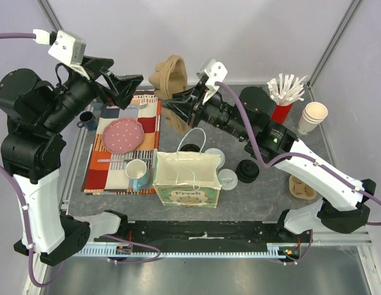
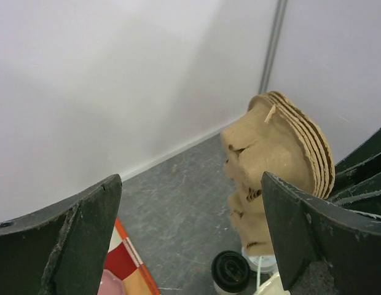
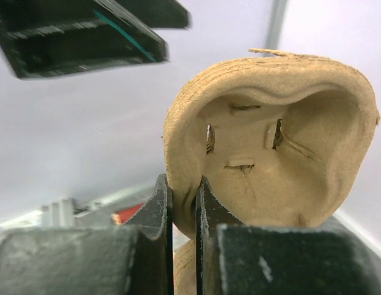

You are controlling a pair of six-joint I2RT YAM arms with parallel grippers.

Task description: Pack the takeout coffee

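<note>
Two takeout coffee cups with white lids [image 1: 228, 178] [image 1: 214, 155] stand on the table just right of the paper bag [image 1: 186, 179]. One white lid [image 2: 262, 262] peeks out below the carriers in the left wrist view. My right gripper [image 1: 170, 108] [image 3: 183, 184] is shut on the rim of a stack of brown pulp cup carriers [image 1: 169, 75] [image 3: 270, 141], holding it upright above the table behind the bag. My left gripper [image 1: 126, 75] [image 2: 190, 184] hangs open to the left of the carriers [image 2: 276, 153], with nothing between its fingers.
A black-lidded cup [image 1: 190, 147] [image 2: 230, 270] and a loose black lid [image 1: 247, 169] lie near the bag. A patchwork mat [image 1: 126, 144] carries a pink plate [image 1: 123, 135] and a teal mug [image 1: 137, 172]. A red cup of stirrers [image 1: 282, 101], stacked paper cups [image 1: 312, 117] and another carrier [image 1: 301, 187] are on the right.
</note>
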